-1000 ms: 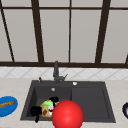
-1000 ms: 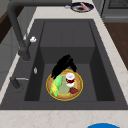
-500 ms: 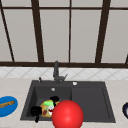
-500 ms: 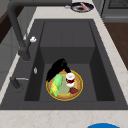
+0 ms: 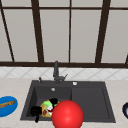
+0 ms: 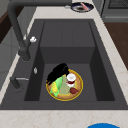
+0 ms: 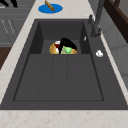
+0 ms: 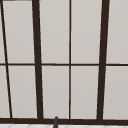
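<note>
Plate of food (image 5: 44, 111): yellow-rimmed, lying flat on the floor of the sink's (image 5: 90, 100) deep basin, the one at the left in the front view. It carries a corn cob, a green leaf, a small red-and-white cup and a red piece, all loose on it (left side view, plate (image 6: 65, 99)).

Right hand (image 5: 53, 101): lies over the plate's faucet-side rim, touching or just above the leaf; I cannot tell which. The same hand shows in the left side view (image 6: 58, 72). Spread or closed: cannot tell.

Left hand (image 5: 36, 111): in the air outside the sink, away from the plate. Its pose also cannot be read.

Handling, judged: the plate looks stiff and smooth, likely slippery at the rim and breakable against the basin. The load is light but free to slide or roll, so it must stay level. Best hold is the bare rim on the side away from the faucet, pinched from above and below.

Surroundings: faucet (image 5: 56, 71) behind the basin; blue dish (image 5: 7, 107) on the counter well to the left; large red ball (image 5: 67, 115) in front of the plate in the front view.
</note>
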You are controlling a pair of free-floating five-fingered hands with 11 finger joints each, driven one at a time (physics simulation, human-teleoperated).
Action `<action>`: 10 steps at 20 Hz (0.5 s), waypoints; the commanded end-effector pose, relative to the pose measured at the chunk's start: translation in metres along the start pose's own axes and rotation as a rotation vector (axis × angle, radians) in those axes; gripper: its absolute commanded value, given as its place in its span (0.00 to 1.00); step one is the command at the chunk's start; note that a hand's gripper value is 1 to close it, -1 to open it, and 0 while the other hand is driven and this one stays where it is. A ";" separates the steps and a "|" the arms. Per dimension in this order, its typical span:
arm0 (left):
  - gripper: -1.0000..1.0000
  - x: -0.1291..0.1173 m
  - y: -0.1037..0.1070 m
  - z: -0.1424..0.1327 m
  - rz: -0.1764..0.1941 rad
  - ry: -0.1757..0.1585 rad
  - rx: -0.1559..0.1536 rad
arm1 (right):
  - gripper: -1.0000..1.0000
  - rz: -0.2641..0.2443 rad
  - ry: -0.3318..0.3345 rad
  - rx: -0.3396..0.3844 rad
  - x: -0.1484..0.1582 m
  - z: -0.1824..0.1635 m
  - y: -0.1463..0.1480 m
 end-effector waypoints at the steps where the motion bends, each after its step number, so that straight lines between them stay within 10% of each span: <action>1: 0.50 0.000 0.000 0.000 0.000 0.000 0.000 | 0.00 -0.001 0.037 -0.032 0.004 -0.004 0.012; 10: 0.50 0.000 0.000 0.000 0.000 0.000 0.000 | 0.00 0.003 0.009 -0.025 -0.010 -0.014 0.007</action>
